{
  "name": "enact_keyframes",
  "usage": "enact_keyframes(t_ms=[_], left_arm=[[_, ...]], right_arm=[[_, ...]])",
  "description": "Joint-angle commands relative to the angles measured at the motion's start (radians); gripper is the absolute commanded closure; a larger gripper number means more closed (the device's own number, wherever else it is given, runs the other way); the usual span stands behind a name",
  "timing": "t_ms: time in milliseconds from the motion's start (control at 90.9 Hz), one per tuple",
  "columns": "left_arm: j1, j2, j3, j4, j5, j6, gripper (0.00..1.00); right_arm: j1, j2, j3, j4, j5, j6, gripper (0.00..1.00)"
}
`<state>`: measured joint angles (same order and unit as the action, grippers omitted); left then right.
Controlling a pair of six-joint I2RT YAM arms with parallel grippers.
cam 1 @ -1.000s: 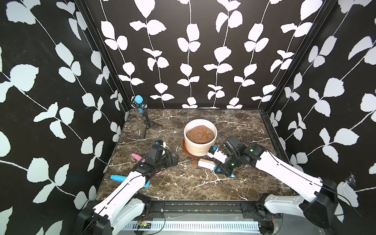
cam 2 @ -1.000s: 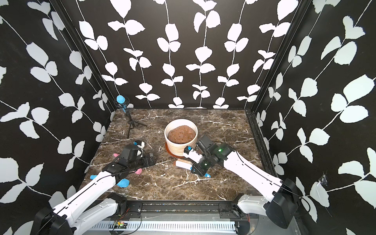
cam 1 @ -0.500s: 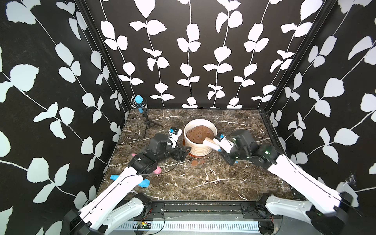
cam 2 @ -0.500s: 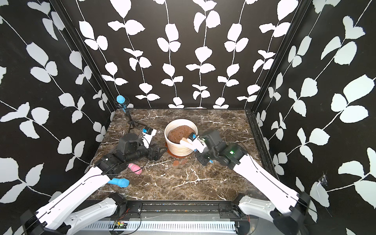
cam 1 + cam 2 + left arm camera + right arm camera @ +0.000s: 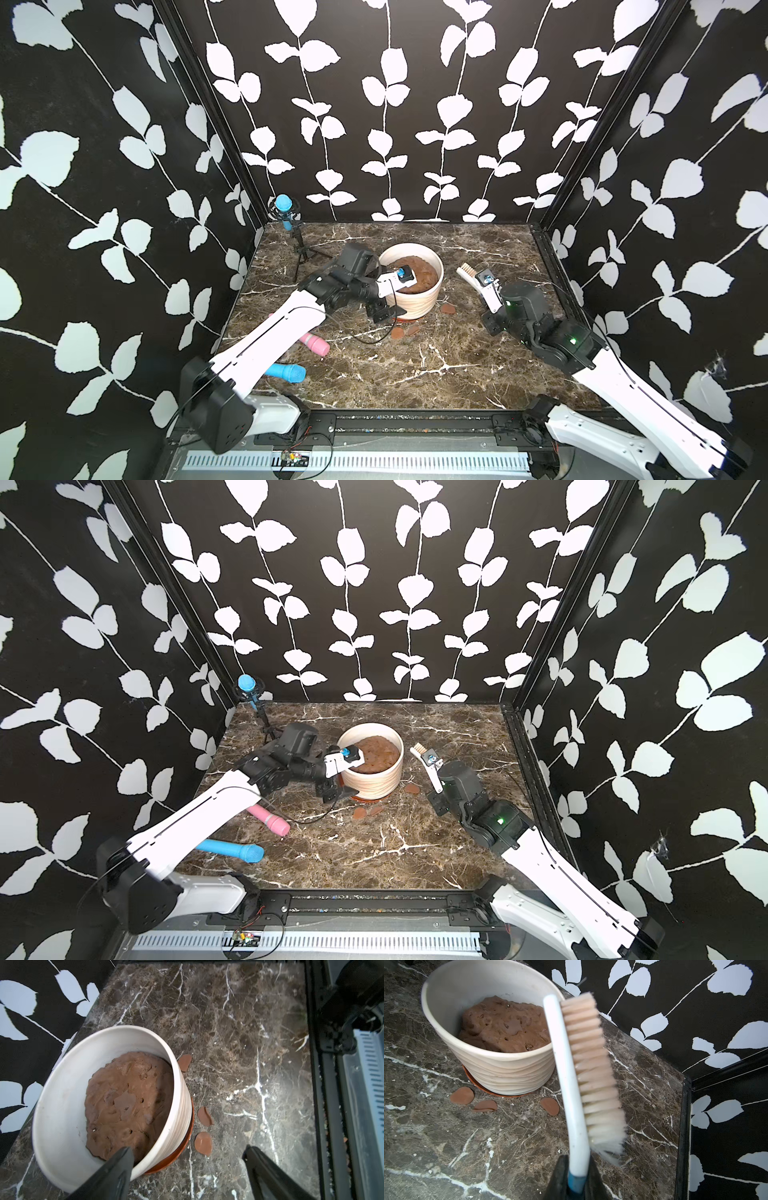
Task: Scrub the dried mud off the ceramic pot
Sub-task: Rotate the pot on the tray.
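**Inspector:** Where does the ceramic pot (image 5: 417,300) stand?

**Onlooker:** Upright on its saucer (image 5: 500,1093), mid-table toward the back, with soil (image 5: 128,1101) inside. Its ribbed wall looks clean in both wrist views. I cannot see the far side.

**Inspector:** And the dried mud (image 5: 462,1095)?

**Onlooker:** Three flat patches lie on the marble table (image 5: 415,374), just beside the saucer. None touches the pot's wall.

**Inspector:** What has changed in the last second?

**Onlooker:** Two things. Half a second ago the brush (image 5: 591,1076) was at the pot's rim. Now it is lifted clear to the pot's right, apart from it, with the bristles turned away. The right gripper (image 5: 576,1165) is clamped tight on the handle.

The left gripper (image 5: 187,1148) has come in from the table's left side and straddles the pot's wall. One finger (image 5: 118,1167) is over the soil and the other is outside above the table. The jaws are spread wide and grip nothing.

**Inspector:** Your reading?

**Onlooker:** Scrubbing on the visible side appears finished or paused. I judge the left arm means to pinch the wall and steady or turn the pot so the brush can reach the hidden side. Closing carelessly on that thick rim could tip the pot off its saucer.
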<state>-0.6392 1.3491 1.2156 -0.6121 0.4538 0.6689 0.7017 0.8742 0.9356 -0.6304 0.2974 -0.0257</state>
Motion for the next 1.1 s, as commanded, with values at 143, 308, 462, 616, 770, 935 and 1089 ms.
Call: enact_keyframes(t_ms=[143,308,462,616,770,935,1089], left_arm=[[-0.004,0.204,0.135,-0.172,-0.054,0.199,0.39],[-0.004,0.279,0.216,-0.196,-0.097,0.113,0.50],[-0.004,0.306,0.272,-0.261,-0.078,0.081,0.72],[-0.005,0.315,0.320,-0.294,-0.075,0.025,0.89],[-0.004,0.299,0.329,-0.280,-0.070,-0.055,1.00],[-0.004,0.265,0.302,-0.203,-0.090,-0.177,1.00],[-0.005,0.242,0.262,-0.119,-0.168,-0.315,1.00]], right_arm=[[-0.033,-0.003,-0.026,0.072,-0.085,0.023,1.00],[-0.037,0.018,-0.015,0.067,-0.185,0.035,1.00],[-0.042,0.044,0.000,0.055,-0.234,0.030,1.00],[-0.045,0.085,0.053,0.033,-0.331,0.029,1.00],[-0.047,0.122,0.066,0.025,-0.354,-0.008,1.00],[-0.047,0.172,0.088,-0.032,-0.363,-0.071,1.00],[-0.047,0.175,0.090,-0.064,-0.355,-0.130,1.00]])
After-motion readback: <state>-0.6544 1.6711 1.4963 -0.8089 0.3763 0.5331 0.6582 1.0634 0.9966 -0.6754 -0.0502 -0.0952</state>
